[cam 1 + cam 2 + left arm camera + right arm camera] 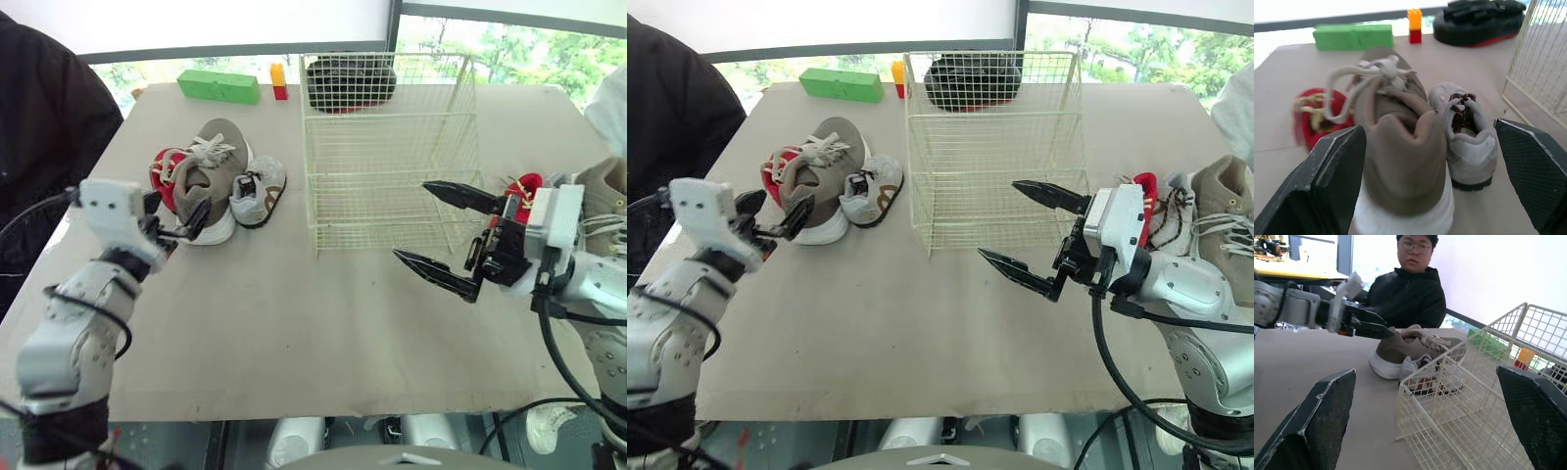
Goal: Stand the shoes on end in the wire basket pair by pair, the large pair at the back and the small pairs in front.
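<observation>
Wire basket (392,157): thin cream-coated wire in a square grid, box-shaped, open at the top, standing upright mid-table on a matte beige board table (294,323). Every shoe I could see lay on the board outside it. To the basket's left was a cluster of three. The large tan sneaker (211,176) had a soft suede-like upper, a thick white sole and pale knotted laces. It sat on its sole with its long axis running away from me, heel nearest the left gripper (178,217) and toe toward the far edge. A small red shoe (167,174) was pressed against its left side. A small grey shoe (260,191) with dark laces lay just beside its right, toe angled off toward the basket. The left gripper's textured black fingers (1337,171) were spread wide either side of the tan heel, holding nothing. The right gripper (411,219) hung near the basket's front right corner, its pointed fingers far apart and also holding nothing. Another red shoe (524,191) and tan sneaker (602,191) lay to the right of the basket. A black shoe (351,80) showed through the mesh at the far side. A green block (218,86) and an orange-and-red block (279,80) sat at the far edge. A person in a black jacket (1410,293) sat at the table's left.
</observation>
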`<act>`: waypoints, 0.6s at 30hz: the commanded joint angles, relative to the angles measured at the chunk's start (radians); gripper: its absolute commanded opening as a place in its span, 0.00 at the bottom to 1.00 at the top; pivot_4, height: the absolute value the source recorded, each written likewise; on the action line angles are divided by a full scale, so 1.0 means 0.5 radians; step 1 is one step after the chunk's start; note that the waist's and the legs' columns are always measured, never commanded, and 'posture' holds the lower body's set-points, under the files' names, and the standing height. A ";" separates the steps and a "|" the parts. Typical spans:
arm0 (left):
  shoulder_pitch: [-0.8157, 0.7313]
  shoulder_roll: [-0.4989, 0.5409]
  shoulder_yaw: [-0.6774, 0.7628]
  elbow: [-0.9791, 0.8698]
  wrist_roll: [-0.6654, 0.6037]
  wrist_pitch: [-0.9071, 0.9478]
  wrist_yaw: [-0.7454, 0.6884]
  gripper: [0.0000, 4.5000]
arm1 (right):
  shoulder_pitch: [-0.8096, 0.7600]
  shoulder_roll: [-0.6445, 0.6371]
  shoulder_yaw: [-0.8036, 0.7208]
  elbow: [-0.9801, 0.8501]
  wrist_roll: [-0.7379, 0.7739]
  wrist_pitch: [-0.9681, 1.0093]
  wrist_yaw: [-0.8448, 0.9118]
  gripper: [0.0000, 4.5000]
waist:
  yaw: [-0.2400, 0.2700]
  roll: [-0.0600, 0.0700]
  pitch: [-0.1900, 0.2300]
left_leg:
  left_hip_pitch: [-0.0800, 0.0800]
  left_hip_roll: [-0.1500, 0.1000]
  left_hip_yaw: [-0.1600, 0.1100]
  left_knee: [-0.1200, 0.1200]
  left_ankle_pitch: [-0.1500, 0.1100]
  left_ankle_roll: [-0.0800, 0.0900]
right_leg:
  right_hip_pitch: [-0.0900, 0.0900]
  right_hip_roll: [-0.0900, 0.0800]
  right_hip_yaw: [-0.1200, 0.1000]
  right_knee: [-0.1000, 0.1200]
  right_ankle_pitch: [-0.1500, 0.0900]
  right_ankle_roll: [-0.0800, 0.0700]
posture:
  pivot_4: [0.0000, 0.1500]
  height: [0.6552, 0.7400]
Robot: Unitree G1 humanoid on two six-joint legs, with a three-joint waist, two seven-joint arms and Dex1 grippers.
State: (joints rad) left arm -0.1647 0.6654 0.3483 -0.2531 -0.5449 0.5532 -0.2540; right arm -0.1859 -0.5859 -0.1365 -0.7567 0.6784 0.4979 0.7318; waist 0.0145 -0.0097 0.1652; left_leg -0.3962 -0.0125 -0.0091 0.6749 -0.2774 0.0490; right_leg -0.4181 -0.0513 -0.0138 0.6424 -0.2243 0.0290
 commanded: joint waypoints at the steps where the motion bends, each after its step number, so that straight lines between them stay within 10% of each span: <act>1: -0.214 -0.001 -0.146 0.347 0.180 0.039 -0.004 1.00 | 0.032 -0.031 -0.026 -0.098 -0.001 -0.034 -0.052 0.99 | 0.000 0.000 0.000 | 0.000 0.000 -0.001 0.000 0.000 -0.001 | 0.000 0.002 -0.001 0.001 0.000 0.000 | 1.00 1.00; 3: -0.299 -0.021 -0.232 0.510 0.277 0.006 -0.033 1.00 | 0.049 -0.037 -0.008 -0.119 -0.018 -0.036 -0.075 0.99 | 0.006 0.002 -0.001 | 0.000 0.000 -0.001 -0.001 0.001 -0.003 | -0.001 0.002 -0.001 0.001 0.000 0.001 | 1.00 1.00; 13: -0.248 -0.081 -0.242 0.596 0.446 -0.128 -0.141 0.17 | 0.104 -0.050 0.048 -0.180 -0.032 -0.018 -0.195 1.00 | 0.008 0.009 -0.007 | 0.023 0.001 -0.002 -0.003 0.002 -0.003 | 0.020 -0.001 -0.002 0.004 -0.001 0.000 | 1.00 1.00; 18: -0.188 -0.185 -0.061 0.391 0.311 -0.497 -0.302 0.23 | 0.097 -0.050 0.105 -0.151 -0.040 -0.046 -0.189 1.00 | 0.009 0.008 -0.006 | 0.018 0.002 -0.002 -0.005 0.002 -0.004 | 0.015 -0.002 0.000 0.003 0.000 0.001 | 1.00 1.00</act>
State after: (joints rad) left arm -0.2697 0.5738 0.3015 0.0081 -0.3510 0.3546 -0.3494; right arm -0.1321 -0.6099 -0.0815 -0.8094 0.6629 0.4975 0.6397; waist 0.0188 -0.0056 0.1621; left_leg -0.3893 -0.0116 -0.0103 0.6727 -0.2762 0.0470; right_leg -0.4126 -0.0524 -0.0143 0.6440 -0.2245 0.0293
